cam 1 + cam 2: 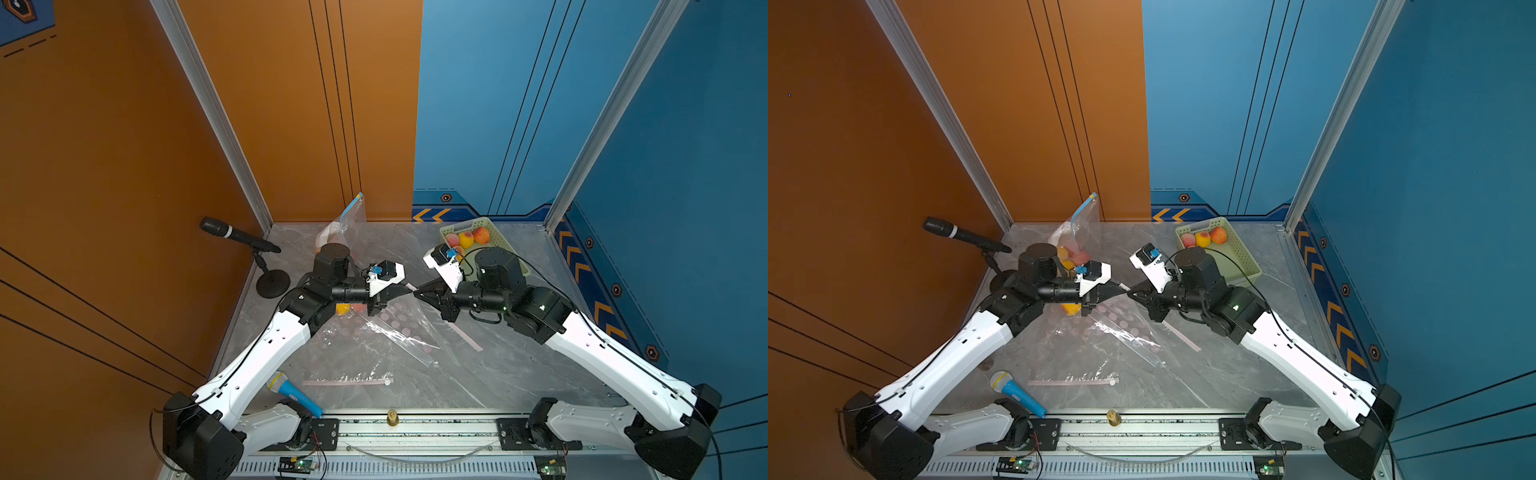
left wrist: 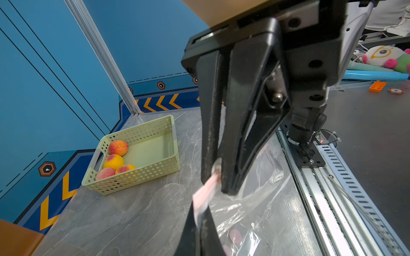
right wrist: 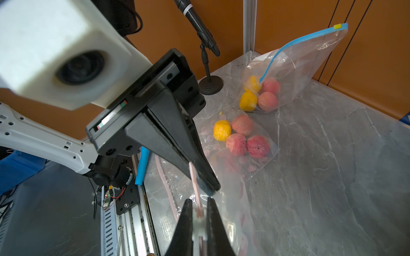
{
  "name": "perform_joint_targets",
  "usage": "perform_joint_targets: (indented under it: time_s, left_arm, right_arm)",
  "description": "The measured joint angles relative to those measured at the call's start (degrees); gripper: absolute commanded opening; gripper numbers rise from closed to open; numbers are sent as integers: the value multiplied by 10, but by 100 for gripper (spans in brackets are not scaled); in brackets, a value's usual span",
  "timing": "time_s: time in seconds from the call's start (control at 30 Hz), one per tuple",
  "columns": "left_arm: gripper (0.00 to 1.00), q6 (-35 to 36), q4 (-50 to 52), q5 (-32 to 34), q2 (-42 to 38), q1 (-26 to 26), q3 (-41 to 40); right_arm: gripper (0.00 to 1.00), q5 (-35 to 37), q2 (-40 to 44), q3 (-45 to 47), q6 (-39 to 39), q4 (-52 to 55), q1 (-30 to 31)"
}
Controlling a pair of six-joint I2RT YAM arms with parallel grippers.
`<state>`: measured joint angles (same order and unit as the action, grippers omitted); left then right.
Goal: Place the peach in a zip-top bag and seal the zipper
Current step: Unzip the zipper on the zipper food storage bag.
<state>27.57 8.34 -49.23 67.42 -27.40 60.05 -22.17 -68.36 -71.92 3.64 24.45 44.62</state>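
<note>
A clear zip-top bag with pink dots and a pink zipper lies mid-table, its mouth end lifted. No peaches sit inside it; one peach peeks from under the left arm. My left gripper is shut on the pink zipper strip. My right gripper meets it tip to tip, jaws closed on the white zipper slider.
A green basket holding peaches stands at the back right. A blue-zippered bag of fruit leans on the back wall. Another flat bag lies near the front, a blue toy microphone beside it. A microphone stand is at the left.
</note>
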Motion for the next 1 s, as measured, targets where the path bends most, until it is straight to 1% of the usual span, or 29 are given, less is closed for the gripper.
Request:
perform_joint_targets:
  time_s: [0.23,0.4,0.5,0.6,0.63,0.73,0.8,0.83,0.93,1.0]
  left_arm:
    - [0,-46,-16,17,-2,15,0]
    - [0,-65,-27,38,-14,21,0]
    - [0,-77,-43,59,-33,42,-6]
    - [0,-93,-77,77,-68,80,-38]
    - [0,-98,-90,80,-79,92,-50]
    - [0,-105,-123,78,-104,108,-75]
    - [0,-103,-137,70,-110,108,-76]
    - [0,-97,-141,61,-110,104,-76]
    - [0,-56,-115,26,-107,89,-69]
    - [0,-16,-73,1,-99,74,-53]
  right_arm:
    - [6,54,25,20,-30,23,0]
    - [5,72,51,35,-45,44,0]
    - [5,79,73,55,-52,54,-5]
    - [6,83,102,81,-53,71,-22]
    - [10,83,112,90,-53,77,-29]
    - [27,71,136,109,-46,95,-38]
    - [44,56,143,111,-41,109,-38]
    - [49,43,144,111,-36,111,-38]
    - [53,14,143,110,-27,110,-38]
    - [52,0,142,100,-16,108,-39]
